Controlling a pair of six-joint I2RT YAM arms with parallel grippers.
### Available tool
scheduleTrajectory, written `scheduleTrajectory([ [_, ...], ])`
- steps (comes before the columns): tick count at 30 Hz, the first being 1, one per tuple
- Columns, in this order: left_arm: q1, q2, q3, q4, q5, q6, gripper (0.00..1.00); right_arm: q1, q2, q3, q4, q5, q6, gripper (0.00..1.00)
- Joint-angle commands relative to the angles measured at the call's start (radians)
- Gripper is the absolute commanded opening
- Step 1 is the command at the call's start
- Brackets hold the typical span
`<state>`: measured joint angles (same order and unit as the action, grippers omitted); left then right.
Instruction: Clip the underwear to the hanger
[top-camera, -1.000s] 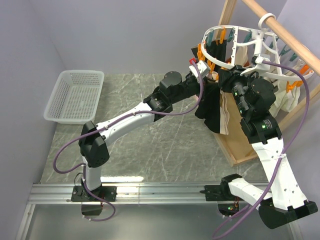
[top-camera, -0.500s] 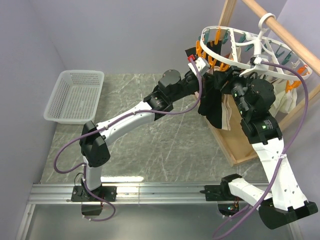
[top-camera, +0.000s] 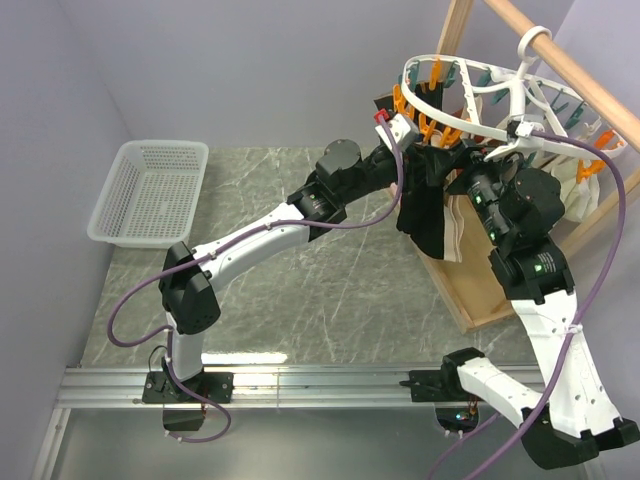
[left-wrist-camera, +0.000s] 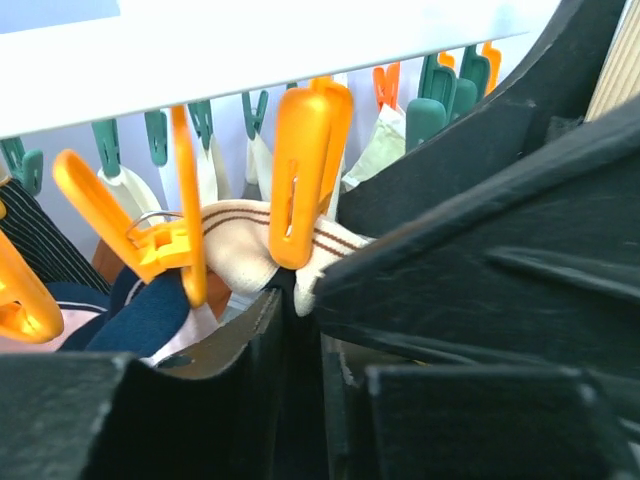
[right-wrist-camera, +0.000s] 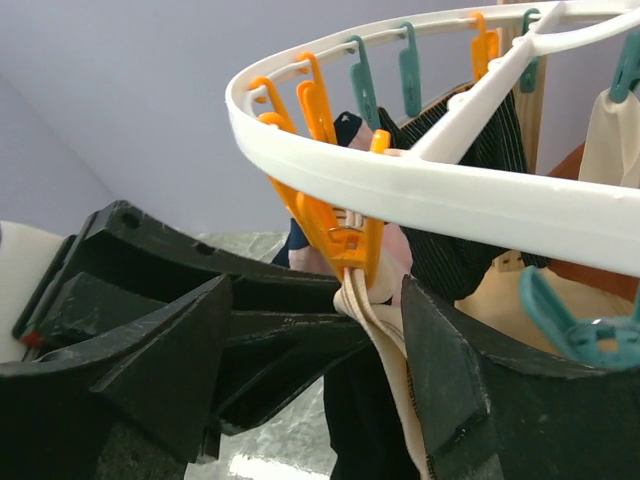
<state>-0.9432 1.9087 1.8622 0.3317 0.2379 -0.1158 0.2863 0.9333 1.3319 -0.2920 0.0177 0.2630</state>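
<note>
hanging the underwear (top-camera: 418, 215) from the near-left rim of the hanger (right-wrist-camera: 400, 182), drooping in black folds below the white ring, with the tan waistband turned toward the right arm. showing, in the left wrist view, the striped beige waistband caught in the closed mouth of an orange clip (left-wrist-camera: 305, 175). easing open around the fabric just beneath that clip with the left gripper (left-wrist-camera: 298, 305), slightly parted to a thin dark slit with the waistband running into it. reaching up and across from the left base toward the ring. holding the right gripper (right-wrist-camera: 320, 310) released just below the ring, spread wide on either side of the hanging waistband strip; not possible to tell whether touching it. dangling just left of the working clip, a second orange clip (left-wrist-camera: 130, 235), and farther round the rim a row of teal clips (right-wrist-camera: 408, 62). carrying other laundry as well: a dark pinstriped garment (right-wrist-camera: 470, 190) and cream pieces (top-camera: 583, 190). hooking over the wooden rod (top-camera: 565, 60) at the top right. sitting well apart at the far left of the table (top-camera: 300, 290), a white mesh basket (top-camera: 148, 195).
</note>
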Motion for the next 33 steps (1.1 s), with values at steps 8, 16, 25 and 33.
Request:
scheduleTrajectory([
  [8,0.041,-0.059,0.002,0.030,-0.011,-0.071,0.31,0.005,-0.040,0.035,-0.153,-0.179,-0.077,0.80],
  [16,0.086,-0.050,0.005,0.007,-0.022,-0.099,0.55,0.005,-0.065,0.024,-0.190,-0.237,-0.122,0.80],
  [25,0.159,0.026,0.106,-0.039,-0.022,-0.154,0.59,0.005,-0.097,0.027,-0.179,-0.325,-0.128,0.80],
  [33,0.207,0.072,0.172,-0.045,0.014,-0.193,0.60,0.005,-0.113,0.070,-0.170,-0.360,-0.113,0.81],
])
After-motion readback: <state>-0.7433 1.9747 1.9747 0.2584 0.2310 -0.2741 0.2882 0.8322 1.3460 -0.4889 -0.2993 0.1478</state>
